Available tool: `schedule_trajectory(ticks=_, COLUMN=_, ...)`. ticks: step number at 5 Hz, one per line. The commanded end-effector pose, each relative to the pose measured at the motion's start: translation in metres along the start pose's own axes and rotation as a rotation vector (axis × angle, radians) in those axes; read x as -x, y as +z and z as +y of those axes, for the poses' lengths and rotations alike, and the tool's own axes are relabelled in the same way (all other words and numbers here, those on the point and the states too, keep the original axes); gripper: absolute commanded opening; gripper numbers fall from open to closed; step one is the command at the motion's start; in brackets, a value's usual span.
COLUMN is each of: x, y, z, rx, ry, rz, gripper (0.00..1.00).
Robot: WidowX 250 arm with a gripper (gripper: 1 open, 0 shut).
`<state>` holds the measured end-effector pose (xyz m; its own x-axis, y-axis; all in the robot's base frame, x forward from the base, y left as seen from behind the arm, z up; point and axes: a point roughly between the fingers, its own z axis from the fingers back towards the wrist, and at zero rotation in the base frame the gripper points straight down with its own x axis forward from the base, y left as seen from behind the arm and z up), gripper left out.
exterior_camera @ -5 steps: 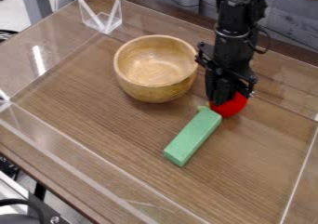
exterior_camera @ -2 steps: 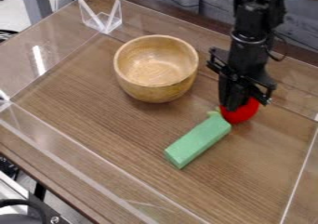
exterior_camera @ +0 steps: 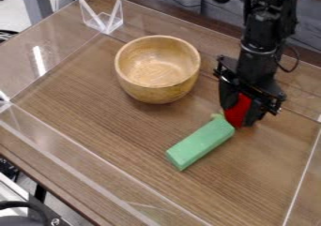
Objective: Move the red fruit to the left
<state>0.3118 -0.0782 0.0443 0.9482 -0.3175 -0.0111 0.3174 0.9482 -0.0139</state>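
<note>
The black gripper [exterior_camera: 246, 112] points straight down over the wooden worktop [exterior_camera: 113, 136], and the small round glossy red fruit [exterior_camera: 243, 110] sits directly between its fingers, low by the worktop surface. The jaws look partly apart around the fruit; whether they actually press on it cannot be told from this view.

The relation that matters: the fruit is not off to any side of the gripper but inside its span, so a move to the left would, in my judgement, call first for a firm grip on it. Just below and to the left of the gripper lies the green rectangular block [exterior_camera: 201, 143], its near end just beside the fruit. The round wooden bowl [exterior_camera: 158, 67] stands further left and up from the gripper, apart from it.
</note>
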Motion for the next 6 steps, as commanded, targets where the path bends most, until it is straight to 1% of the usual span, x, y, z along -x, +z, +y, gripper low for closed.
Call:
schedule_trajectory(ticks=1, x=-0.001, y=0.013, z=0.001, rx=-0.004, ry=-0.006, rz=-0.069, gripper=1.0)
schedule_trajectory(ticks=2, x=-0.001, y=0.019, z=0.003, rx=-0.001, ry=-0.018, rz=-0.083, gripper=1.0)
schedule_trajectory(ticks=3, x=-0.001, y=0.018, z=0.008, rx=-0.005, ry=-0.034, rz=-0.081, gripper=0.0)
schedule_trajectory(ticks=4, x=0.006, y=0.032, z=0.007, rx=-0.017, ry=-0.01, rz=-0.13, gripper=0.0)
schedule_trajectory(ticks=5, x=0.009, y=0.055, z=0.024, rx=-0.026, ry=-0.011, rz=-0.185, gripper=0.0)
schedule_trajectory(ticks=6, x=0.018, y=0.076, z=0.062, rx=-0.041, ry=0.043, rz=-0.228, gripper=0.0)
